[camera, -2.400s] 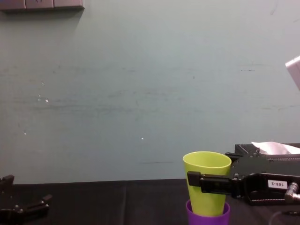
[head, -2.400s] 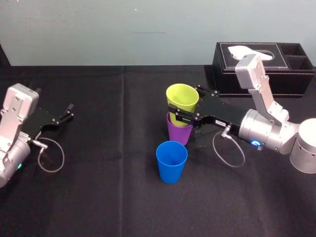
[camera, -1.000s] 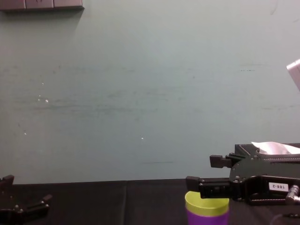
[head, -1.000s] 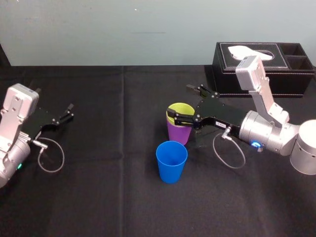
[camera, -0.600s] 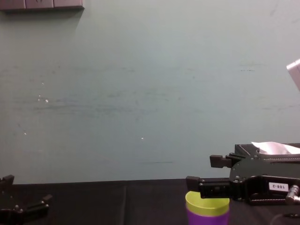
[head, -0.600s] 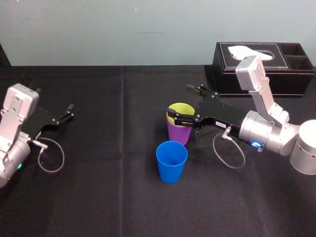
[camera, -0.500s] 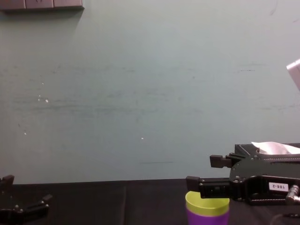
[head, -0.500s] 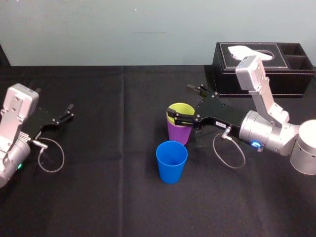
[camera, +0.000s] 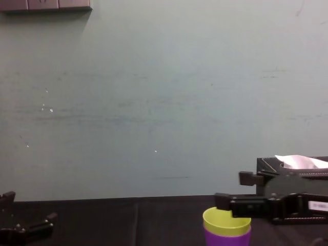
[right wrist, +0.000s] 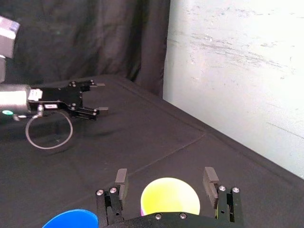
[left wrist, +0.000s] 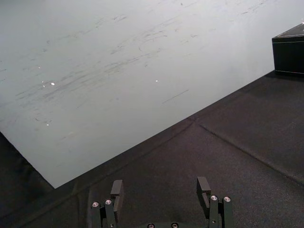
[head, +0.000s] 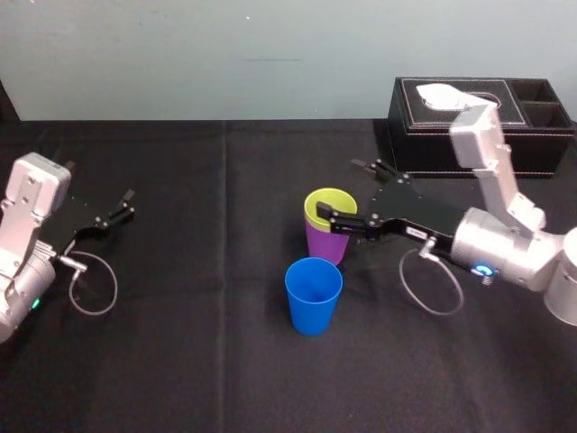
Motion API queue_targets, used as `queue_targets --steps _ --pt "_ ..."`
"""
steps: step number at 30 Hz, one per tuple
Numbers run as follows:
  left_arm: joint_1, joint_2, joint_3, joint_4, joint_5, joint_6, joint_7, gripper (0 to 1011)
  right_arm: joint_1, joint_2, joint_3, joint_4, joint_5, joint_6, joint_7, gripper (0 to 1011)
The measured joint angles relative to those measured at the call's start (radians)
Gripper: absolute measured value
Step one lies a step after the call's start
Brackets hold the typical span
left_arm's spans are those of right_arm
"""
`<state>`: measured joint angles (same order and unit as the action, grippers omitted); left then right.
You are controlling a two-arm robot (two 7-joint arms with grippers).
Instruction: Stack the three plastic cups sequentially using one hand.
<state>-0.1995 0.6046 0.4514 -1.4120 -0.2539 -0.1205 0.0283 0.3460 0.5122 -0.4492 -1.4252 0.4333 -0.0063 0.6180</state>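
Observation:
The yellow-green cup (head: 330,209) sits nested inside the purple cup (head: 325,245) at mid table. In front of that pair the blue cup (head: 313,294) stands alone and upright. My right gripper (head: 338,187), the working hand, is open; its two fingers flank the yellow-green cup's rim without touching it. The right wrist view shows the yellow-green cup (right wrist: 170,195) between the spread fingers (right wrist: 121,179) and the blue cup (right wrist: 71,220) off to one side. In the chest view the gripper (camera: 229,188) hovers just over the nested cups (camera: 227,220). My left gripper (head: 127,204) rests open at far left.
A black leather tissue box (head: 478,131) stands at the back right, behind my right arm. A black cloth (head: 207,343) covers the table, with free room around the blue cup and across the left half. A pale wall (camera: 154,102) runs behind the table.
The yellow-green cup, held above the purple one earlier, now sits inside it, released. My open right gripper has drawn back a little to the right. The left arm has not moved.

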Motion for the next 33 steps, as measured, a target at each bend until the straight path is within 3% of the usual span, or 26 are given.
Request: queue_targets --steps 6,10,18,24,33 --pt "0.000 0.000 0.000 0.000 0.000 0.000 0.000 1011 -0.046 0.052 0.036 -0.032 0.072 -0.012 0.045 1002" --pt "0.000 0.000 0.000 0.000 0.000 0.000 0.000 1011 -0.093 0.106 0.061 -0.065 0.125 -0.038 0.087 1002" --pt "0.000 0.000 0.000 0.000 0.000 0.000 0.000 1012 -0.162 0.185 0.058 -0.108 0.138 -0.083 0.128 1003" --pt "0.000 0.000 0.000 0.000 0.000 0.000 0.000 1011 -0.180 0.198 0.028 -0.112 0.099 -0.097 0.127 1002" --pt "0.000 0.000 0.000 0.000 0.000 0.000 0.000 1011 -0.164 0.174 -0.018 -0.073 0.056 -0.092 0.123 1003"
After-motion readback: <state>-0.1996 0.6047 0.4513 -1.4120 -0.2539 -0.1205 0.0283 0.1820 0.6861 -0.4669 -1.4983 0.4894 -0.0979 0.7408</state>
